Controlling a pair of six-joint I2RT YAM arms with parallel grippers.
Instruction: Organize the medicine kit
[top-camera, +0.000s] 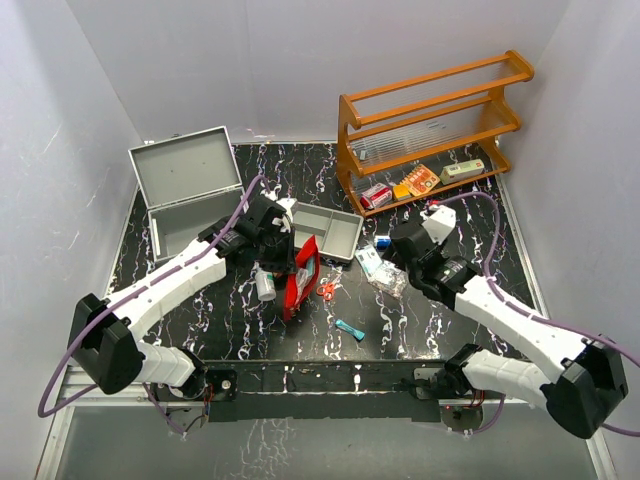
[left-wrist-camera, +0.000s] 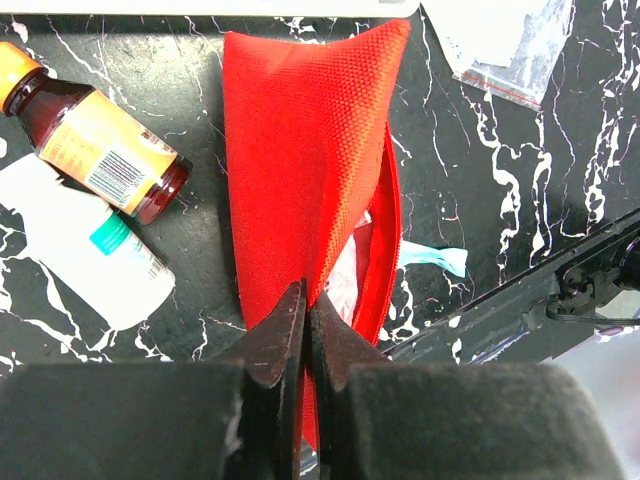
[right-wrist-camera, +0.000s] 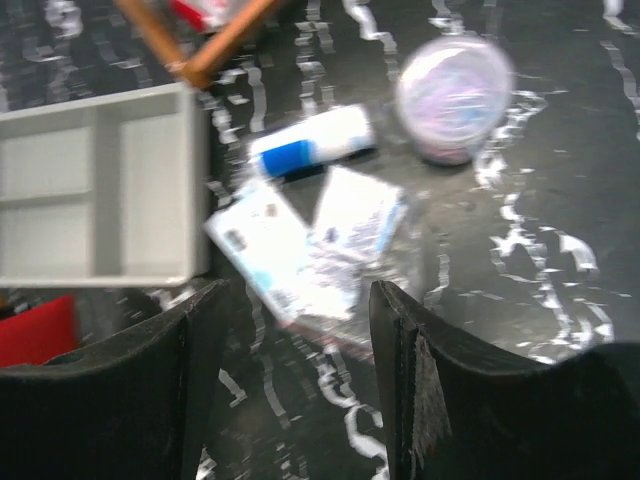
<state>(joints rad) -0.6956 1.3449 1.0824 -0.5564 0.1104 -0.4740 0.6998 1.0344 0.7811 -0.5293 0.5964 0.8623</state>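
Medicine kit (top-camera: 185, 190): silver-grey case, lid raised, upper left of frame, on worktop (top-camera: 410, 325).
Left pincer (left-wrist-camera: 305, 325): pressed together on edge of red pouch (left-wrist-camera: 310, 150), near frame centre.
Right pincer (right-wrist-camera: 297, 300): spread, holding nothing, above clear packets (right-wrist-camera: 310, 250) beside grey tray (right-wrist-camera: 100, 200).

I see a red pouch (left-wrist-camera: 310, 170) at my left pincer (left-wrist-camera: 307, 305), amber bottle (left-wrist-camera: 95, 145) and white bottle (left-wrist-camera: 85, 255) to its left; sachets (right-wrist-camera: 340, 235) and grey tray (right-wrist-camera: 100, 190) ahead of my right pincer (right-wrist-camera: 298, 300).
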